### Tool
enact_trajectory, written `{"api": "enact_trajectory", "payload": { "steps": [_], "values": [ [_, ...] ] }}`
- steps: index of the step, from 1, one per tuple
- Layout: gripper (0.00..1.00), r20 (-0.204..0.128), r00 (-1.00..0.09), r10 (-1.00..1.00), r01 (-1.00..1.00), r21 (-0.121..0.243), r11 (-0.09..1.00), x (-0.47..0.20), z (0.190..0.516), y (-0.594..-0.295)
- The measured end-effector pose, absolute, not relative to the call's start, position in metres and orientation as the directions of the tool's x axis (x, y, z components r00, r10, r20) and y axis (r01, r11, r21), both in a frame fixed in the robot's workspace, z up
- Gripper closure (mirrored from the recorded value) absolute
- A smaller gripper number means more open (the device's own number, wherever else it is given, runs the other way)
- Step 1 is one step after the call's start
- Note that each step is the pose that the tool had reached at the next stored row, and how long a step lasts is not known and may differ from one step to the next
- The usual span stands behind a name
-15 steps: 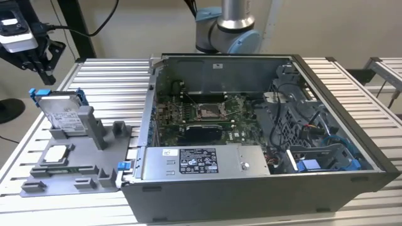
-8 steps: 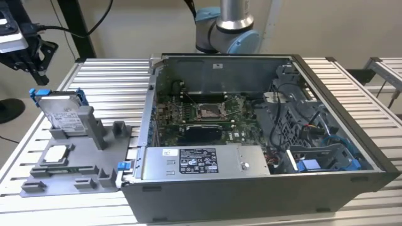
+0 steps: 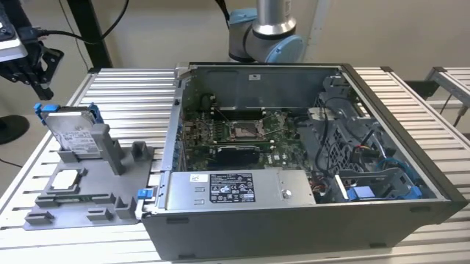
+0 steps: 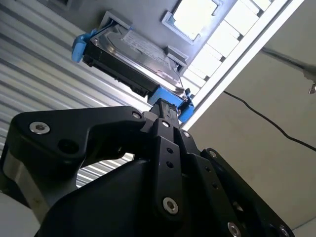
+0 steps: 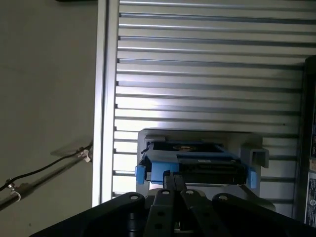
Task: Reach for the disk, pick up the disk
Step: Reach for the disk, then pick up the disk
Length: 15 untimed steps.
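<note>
The disk (image 3: 74,131) is a silver-grey drive with a white label in a blue bracket. It leans upright in a grey fixture (image 3: 88,206) at the exterior view's left. My black gripper (image 3: 43,88) hangs above it and a little further left, apart from it, holding nothing. In both wrist views the fingers are pressed together and point towards the disk's blue-framed edge. The second wrist view shows the gripper (image 4: 163,104) just short of the disk (image 4: 133,54). The first wrist view shows the gripper (image 5: 173,177) in front of the disk (image 5: 207,170).
An open grey computer case (image 3: 294,225) with its motherboard exposed stands on the slatted metal table (image 3: 125,99), right of the fixture. A small square silver chip (image 3: 66,179) lies on the fixture below the disk. The arm's base (image 3: 264,33) rises behind the case.
</note>
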<state>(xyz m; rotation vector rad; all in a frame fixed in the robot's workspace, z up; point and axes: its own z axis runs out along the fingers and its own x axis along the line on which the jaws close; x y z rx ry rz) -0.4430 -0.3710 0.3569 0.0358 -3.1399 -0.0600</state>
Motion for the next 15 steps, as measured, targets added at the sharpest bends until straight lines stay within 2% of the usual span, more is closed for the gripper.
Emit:
{"api": "enact_trajectory", "payload": {
  "steps": [15],
  "values": [
    [1.00, 0.001, -0.999, -0.049, -0.049, 0.038, 0.998, -0.4430, 0.3569, -0.3709]
  ]
}}
